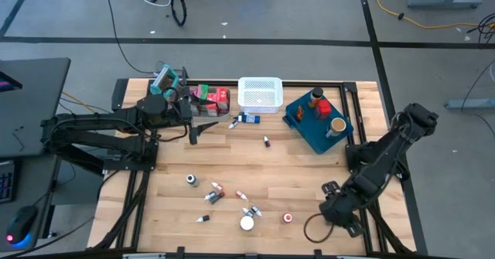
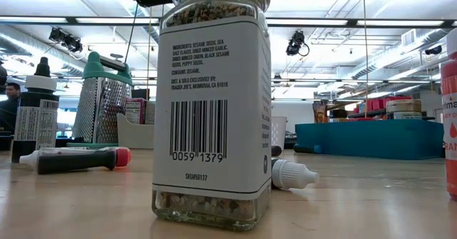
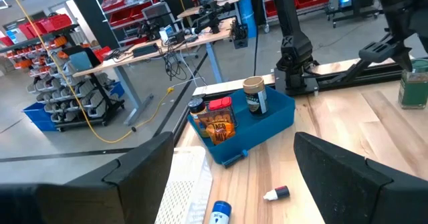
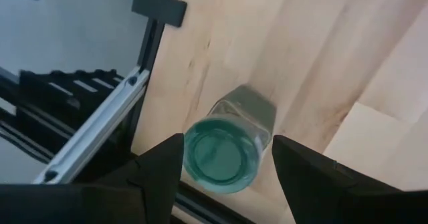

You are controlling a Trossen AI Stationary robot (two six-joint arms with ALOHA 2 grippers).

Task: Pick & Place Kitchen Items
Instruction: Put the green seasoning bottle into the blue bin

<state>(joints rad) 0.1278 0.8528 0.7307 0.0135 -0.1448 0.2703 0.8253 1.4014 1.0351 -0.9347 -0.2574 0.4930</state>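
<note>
Right pincer (image 4: 224, 160) open above green-lidded jar (image 4: 224, 154), upright beneath it on surface (image 4: 334, 63) for lifting; left pincer (image 3: 234, 177) apart.

The tabletop (image 1: 255, 174) is pale wood planking with a smooth, lightly shiny finish. The spice jar (image 2: 213, 103) is clear glass wearing a matt white paper label. The grater (image 2: 104, 102) is dull perforated metal with a green plastic handle. The basket (image 1: 259, 93) is white mesh; the tray (image 3: 267, 120) is matt blue plastic. The fingers (image 4: 164, 167) are matt black plastic beside a glossy green lid (image 4: 219, 156).
</note>
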